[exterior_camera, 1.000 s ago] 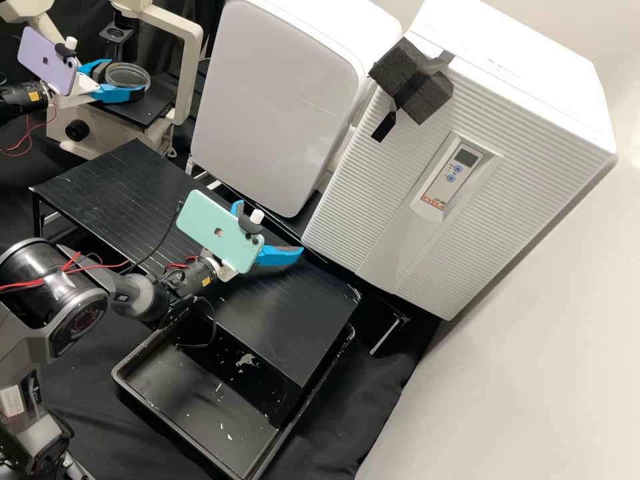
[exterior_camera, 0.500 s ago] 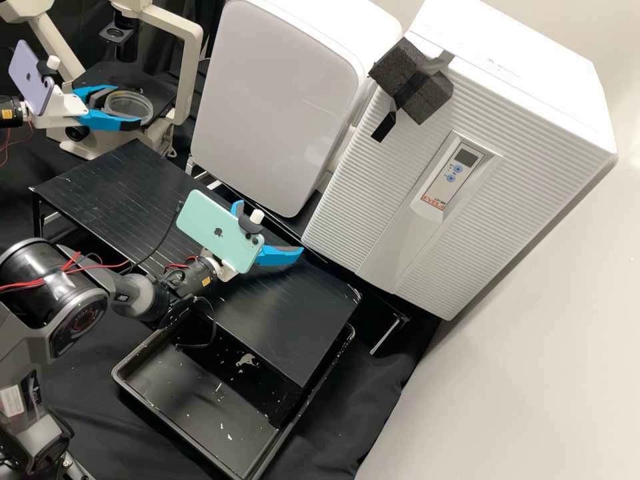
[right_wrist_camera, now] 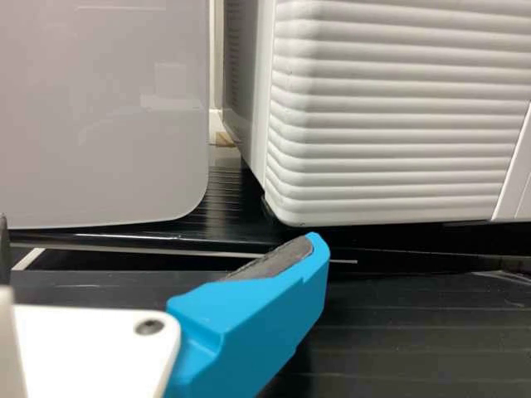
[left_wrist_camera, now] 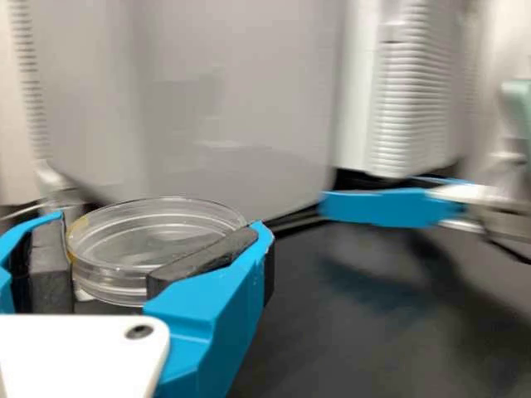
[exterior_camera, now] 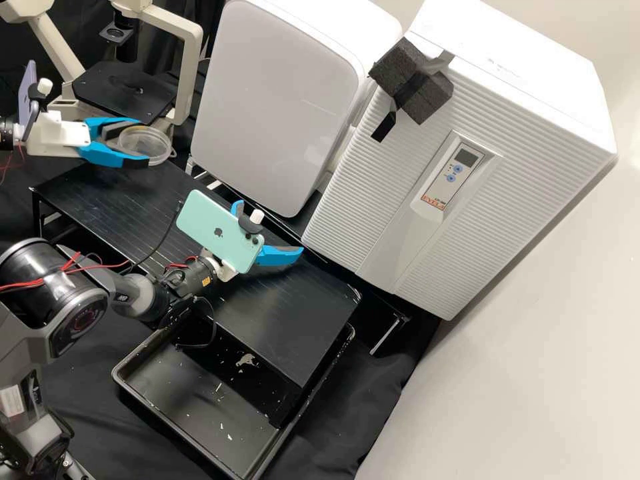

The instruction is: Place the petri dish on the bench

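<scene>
Your L gripper (exterior_camera: 144, 142), upper L of frame, grips the petri dish (exterior_camera: 159, 147) & has swung it clear of the microscope stage (exterior_camera: 123, 90), toward the bench (exterior_camera: 100, 190); prob. lower next. R gripper (exterior_camera: 269, 227) sits wide, mid-frame.

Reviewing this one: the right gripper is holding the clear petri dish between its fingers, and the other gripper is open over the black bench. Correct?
Not quite: the left wrist view shows the left gripper holding the petri dish. The other, the right gripper, is indeed open over the black bench.
</scene>
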